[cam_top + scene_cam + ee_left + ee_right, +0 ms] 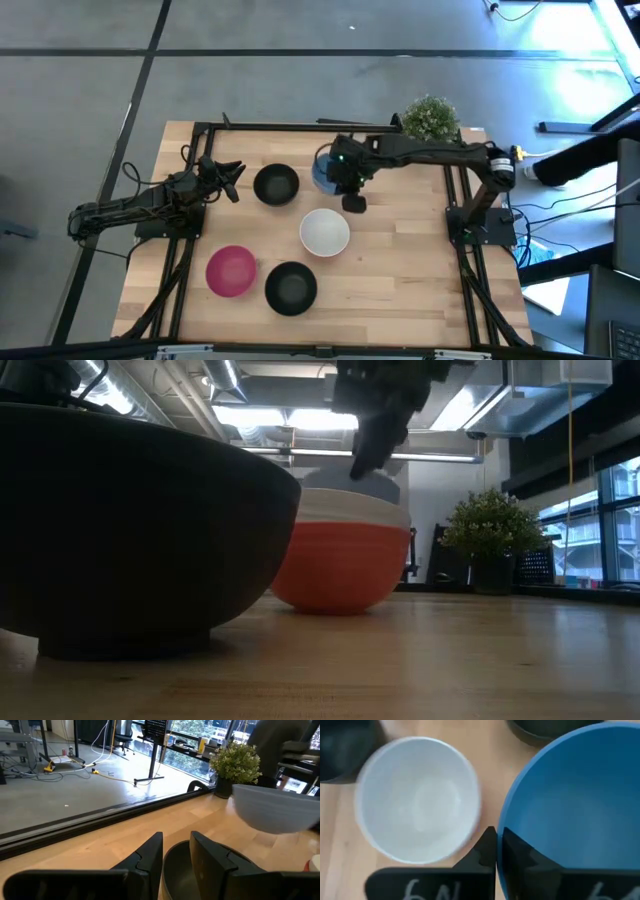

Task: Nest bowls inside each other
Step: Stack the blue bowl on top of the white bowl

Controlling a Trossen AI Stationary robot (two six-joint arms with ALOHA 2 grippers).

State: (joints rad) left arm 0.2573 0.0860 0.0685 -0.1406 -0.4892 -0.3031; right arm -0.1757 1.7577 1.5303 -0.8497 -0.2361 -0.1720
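Observation:
My right gripper (340,180) holds the light blue bowl (322,172) in the air over the table's far middle, above and just beyond the white bowl (325,232). In the low view the white bowl (350,508) sits nested inside the red bowl (340,570), with the blue bowl (385,485) hovering over them. One black bowl (276,185) stands left of the blue one. My left gripper (228,178) waits open beside it. The magenta-pink bowl (231,270) and a second black bowl (291,287) stand near the near edge. My right gripper pinches the blue bowl's rim (506,845), one finger (485,847) outside the wall and the other inside the hollow. The fingers come from above, pointing down. The bowl is lifted clear of the table, mouth up, as the left wrist view shows (270,810).
A small green potted plant (431,118) stands at the table's far right corner. Black rails run along the table's left (185,260) and right (465,260) sides. In the low view the near black bowl (140,530) fills the left foreground. Bare wood lies on the table's near right (400,280).

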